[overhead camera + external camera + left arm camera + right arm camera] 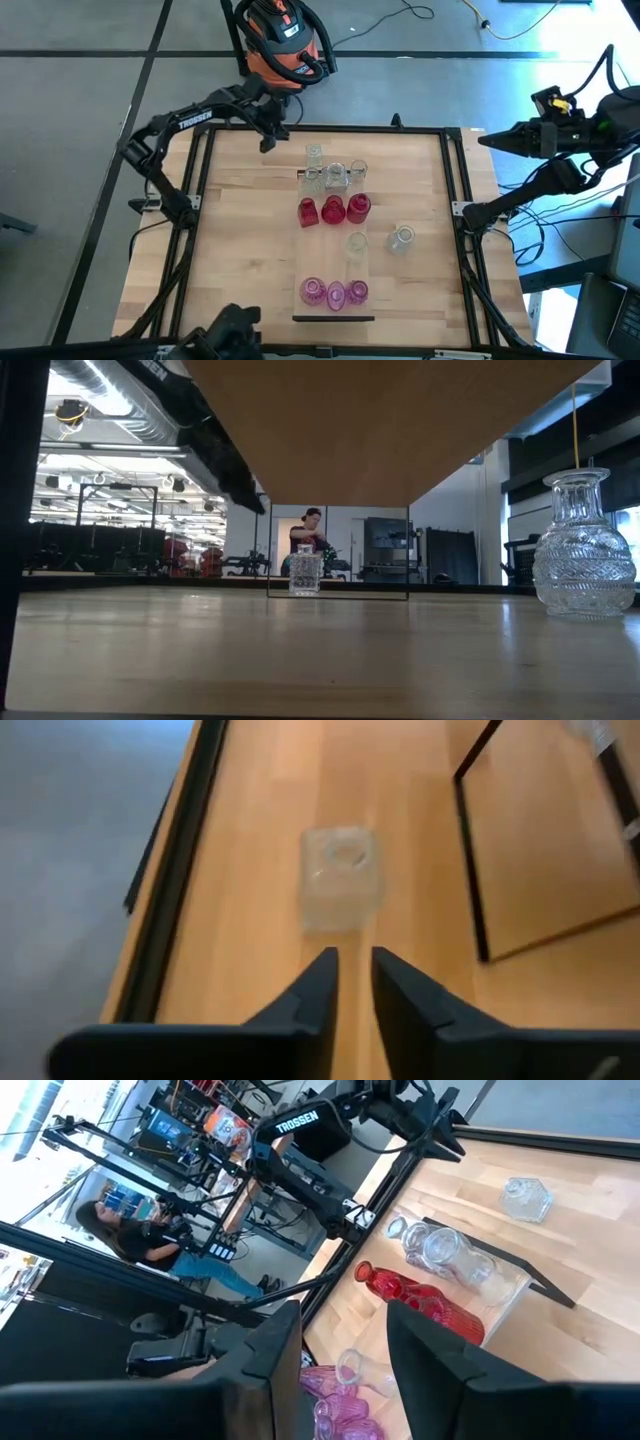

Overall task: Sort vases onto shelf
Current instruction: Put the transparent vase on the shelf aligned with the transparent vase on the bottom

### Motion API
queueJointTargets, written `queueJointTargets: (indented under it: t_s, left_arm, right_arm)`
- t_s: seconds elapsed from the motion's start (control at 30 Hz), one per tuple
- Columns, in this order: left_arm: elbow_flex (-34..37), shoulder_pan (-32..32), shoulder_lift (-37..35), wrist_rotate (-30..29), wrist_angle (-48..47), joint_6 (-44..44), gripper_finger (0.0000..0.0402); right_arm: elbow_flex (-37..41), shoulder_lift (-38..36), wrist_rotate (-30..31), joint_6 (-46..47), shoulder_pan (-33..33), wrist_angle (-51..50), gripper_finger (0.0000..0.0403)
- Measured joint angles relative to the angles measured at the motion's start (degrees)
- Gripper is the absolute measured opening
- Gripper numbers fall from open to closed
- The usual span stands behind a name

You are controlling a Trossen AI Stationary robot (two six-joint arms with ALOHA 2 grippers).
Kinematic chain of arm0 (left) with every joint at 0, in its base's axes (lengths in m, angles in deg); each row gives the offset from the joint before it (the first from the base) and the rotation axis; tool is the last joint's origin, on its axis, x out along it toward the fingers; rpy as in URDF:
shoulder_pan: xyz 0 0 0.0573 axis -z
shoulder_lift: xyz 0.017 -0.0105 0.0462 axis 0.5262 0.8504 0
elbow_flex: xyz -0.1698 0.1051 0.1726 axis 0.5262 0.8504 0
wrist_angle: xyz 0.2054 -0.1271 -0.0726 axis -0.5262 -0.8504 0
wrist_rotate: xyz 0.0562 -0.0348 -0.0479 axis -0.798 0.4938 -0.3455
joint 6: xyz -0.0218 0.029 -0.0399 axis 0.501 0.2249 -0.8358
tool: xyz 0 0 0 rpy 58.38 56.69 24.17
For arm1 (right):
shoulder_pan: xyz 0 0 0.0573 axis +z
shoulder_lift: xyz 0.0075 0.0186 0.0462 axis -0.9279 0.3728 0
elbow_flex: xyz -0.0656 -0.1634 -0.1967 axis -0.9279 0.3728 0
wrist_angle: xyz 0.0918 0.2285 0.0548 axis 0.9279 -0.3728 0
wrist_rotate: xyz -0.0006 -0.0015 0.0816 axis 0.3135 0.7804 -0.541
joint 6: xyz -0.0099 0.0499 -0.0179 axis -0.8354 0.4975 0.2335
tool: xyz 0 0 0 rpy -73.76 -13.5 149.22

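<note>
shelf [333,250] lay along the table's [240,230] middle, seen whole only from above: clear vases [333,175] bunched at its far end, three red vases [333,210] in a row next, one clear vase [357,244] alone further down, three pink vases [335,292] near the close end. two clear ones sat off the shelf: a square vase [314,154] just past the far end, a round vase [402,238] on the table to the right.

left gripper [268,140] hung over the far-left table edge, near the square vase but not touching. left wrist view showed what overhead couldn't: fingers [315,990] a narrow gap apart, nothing between them, square vase [341,878] just ahead.

right gripper [490,139] waited off the table's right side. right wrist view had its fingers [275,1345] apart and empty, w/ red, clear & pink vases beyond, plus a standing person [150,1240] in the room.

low view alone gave a cut-glass vase [583,550] up close at right, square vase [305,572] far off, a person [308,538] behind it.
</note>
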Motion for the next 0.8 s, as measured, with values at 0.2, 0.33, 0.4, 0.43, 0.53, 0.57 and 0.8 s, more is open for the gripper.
queueJointTargets:
  t_s: [0.2,0.33,0.4,0.43,0.53,0.57,0.8]
  left_arm:
    - [0.0,5.6,0.0,-1.3,4.3,-5.8,0.0142]
    - [0.0,9.7,0.0,-10.8,7.4,-9.3,0.0186]
    - [0.0,10.5,0.0,-11.6,8.4,-12.2,0.02]
    - [0.0,10.8,0.0,-11.1,8.8,-14.2,0.0205]
    - [0.0,11.2,0.0,-10.4,9.4,-18.3,0.021]
    - [0.0,11.3,0.0,-10.3,9.8,-19.0,0.0211]
    - [-1.4,11.0,3.1,-7.9,12.1,-29.7,0.0197]
  right_arm:
    - [0.0,0.0,0.0,0.0,0.0,0.0,0.0131]
    - [0.0,0.0,0.0,0.0,0.0,0.0,0.0131]
    - [0.0,0.0,0.0,0.0,0.0,0.0,0.0131]
    - [0.0,0.0,0.0,0.0,0.0,0.0,0.0131]
    - [0.0,0.0,0.0,0.0,0.0,0.0,0.0131]
    - [0.0,0.0,0.0,0.0,0.0,0.0,0.0131]
    - [0.0,0.0,0.0,0.0,0.0,0.0,0.0131]
